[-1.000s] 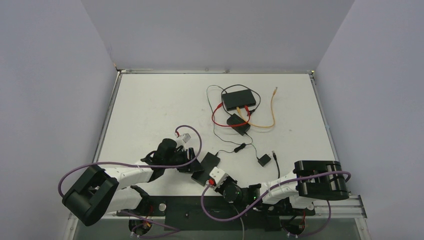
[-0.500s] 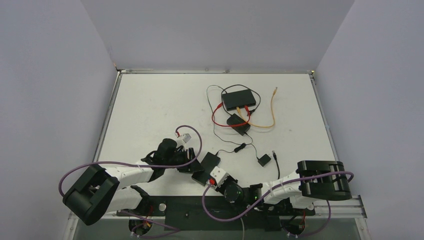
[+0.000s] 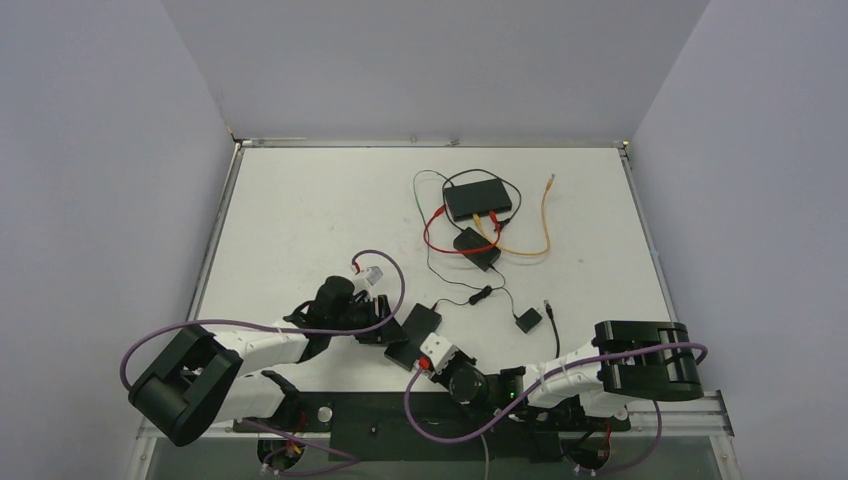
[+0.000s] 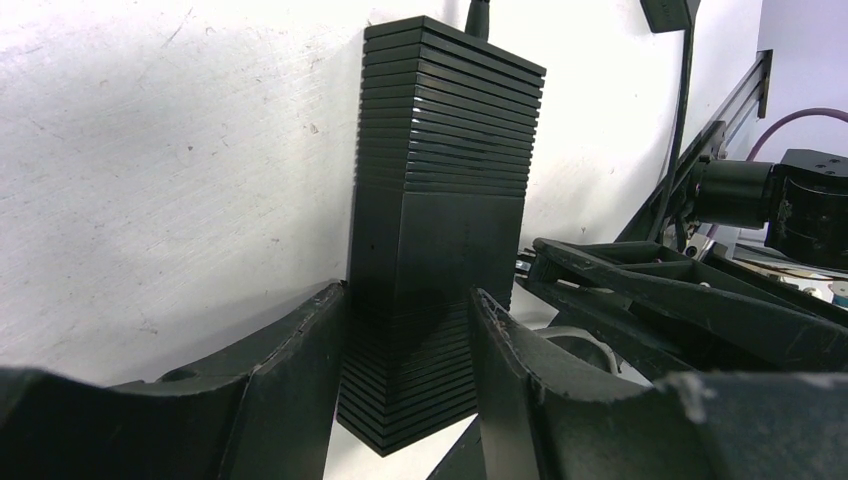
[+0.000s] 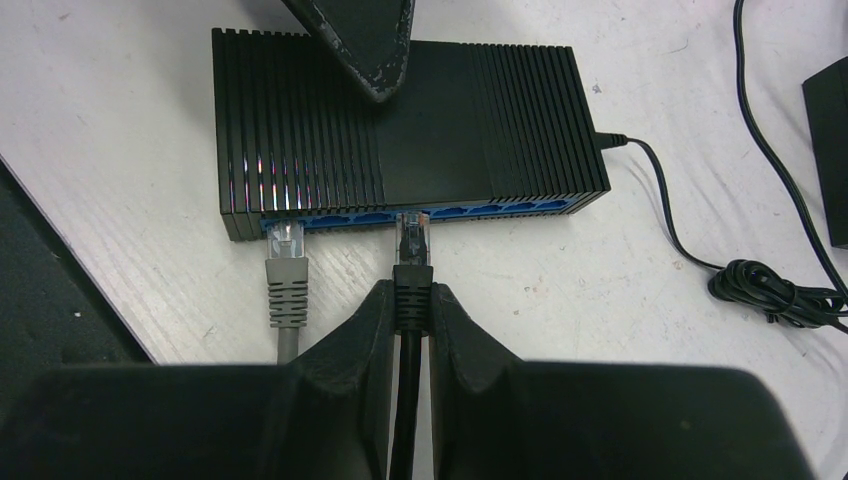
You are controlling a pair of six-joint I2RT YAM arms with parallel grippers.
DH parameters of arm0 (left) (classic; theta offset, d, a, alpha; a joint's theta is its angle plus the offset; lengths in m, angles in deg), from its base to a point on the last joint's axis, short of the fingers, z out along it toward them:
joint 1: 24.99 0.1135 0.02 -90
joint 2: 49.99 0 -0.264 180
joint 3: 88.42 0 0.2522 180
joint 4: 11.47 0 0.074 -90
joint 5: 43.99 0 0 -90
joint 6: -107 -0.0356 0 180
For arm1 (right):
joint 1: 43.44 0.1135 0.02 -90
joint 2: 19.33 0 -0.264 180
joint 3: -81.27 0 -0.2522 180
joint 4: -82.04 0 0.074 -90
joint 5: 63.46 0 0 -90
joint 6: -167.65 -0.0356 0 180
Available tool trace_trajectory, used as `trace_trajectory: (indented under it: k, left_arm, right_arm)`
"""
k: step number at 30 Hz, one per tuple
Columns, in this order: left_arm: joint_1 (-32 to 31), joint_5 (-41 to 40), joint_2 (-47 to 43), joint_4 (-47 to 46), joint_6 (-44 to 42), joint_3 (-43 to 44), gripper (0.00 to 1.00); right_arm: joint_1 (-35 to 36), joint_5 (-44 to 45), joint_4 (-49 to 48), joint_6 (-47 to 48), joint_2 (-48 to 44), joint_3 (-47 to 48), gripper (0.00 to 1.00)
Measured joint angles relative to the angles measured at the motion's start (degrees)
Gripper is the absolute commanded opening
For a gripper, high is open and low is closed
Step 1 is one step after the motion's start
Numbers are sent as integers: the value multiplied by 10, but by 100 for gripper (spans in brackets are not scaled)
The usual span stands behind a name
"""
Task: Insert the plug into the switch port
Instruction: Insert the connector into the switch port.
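Insertion step is on, and it's right at the fiddly bit. In the right wrist view the right gripper (image 5: pixel 412 298) has its fingers pinched on the boot of the black plug (image 5: pixel 412 250), low in the middle of the frame, cable trailing out the bottom. The clear tip points straight at the blue port row (image 5: pixel 480 210) along the front of the switch (image 5: pixel 480 120) and sits right at the mouth of a port near the middle. I can't tell if it has actually entered, but most of the clear head is showing, so I'd call it not seated.

A gray plug (image 5: pixel 287 270) sits at a port just to the left of it, so there isn't much room that side.

The left gripper (image 4: pixel 410 320) is doing the bracing. In its own view the switch (image 4: pixel 440 180) stands between its two fingers, which are still part open. One finger (image 5: pixel 360 40) also shows at the top of the right wrist view, lying over the ribbed case. The switch itself lies flat on the white bench (image 5: pixel 120 120), power lead (image 5: pixel 680 240) running off to the right.

Next move, as I read it, is a short straight push into the port, keeping the plug square and its latch tab lined up until it clicks, with the left holding firm so the case doesn't slide back.
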Motion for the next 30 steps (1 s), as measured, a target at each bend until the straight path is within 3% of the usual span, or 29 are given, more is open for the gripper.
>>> trace_trajectory:
  k: [30]
  left_arm:
    - [-3,18,43,-52,-1,4,40]
  right_arm:
    - [-105,-125,-15,32,-47,-24,0]
